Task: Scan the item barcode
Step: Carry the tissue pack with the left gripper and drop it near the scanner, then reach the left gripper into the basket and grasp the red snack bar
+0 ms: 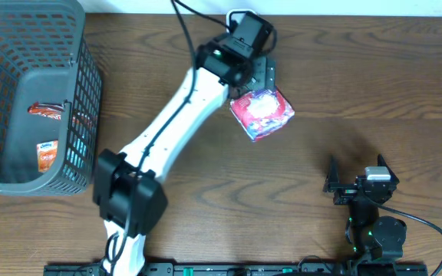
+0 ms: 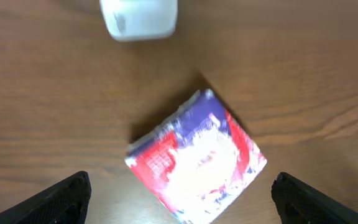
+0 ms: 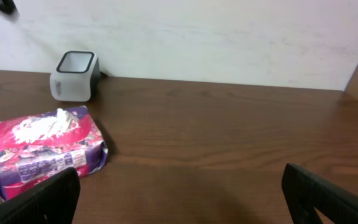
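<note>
Left arm stretched over the tissue pack by the scanner, jaws wide.
The left arm (image 1: 176, 115) runs diagonally from the near-left edge to the far middle of the counter (image 1: 374, 84), with its wrist bent down above the red-and-purple tissue pack (image 1: 262, 113). Its jaws stand wide apart, clear of the pack, which lies on the counter just nearer than the white scanner (image 3: 75, 76). The right arm (image 1: 371, 211) sits folded at near right, jaws wide and empty. A grey basket (image 1: 83, 84) stands far left.

L arm (image 1: 171, 126): white links, blk joints, blk cable (image 1: 181, 11); L gripper (image 2: 180, 183) blk. R arm (image 1: 374, 230): all blk, green LEDs.
</note>
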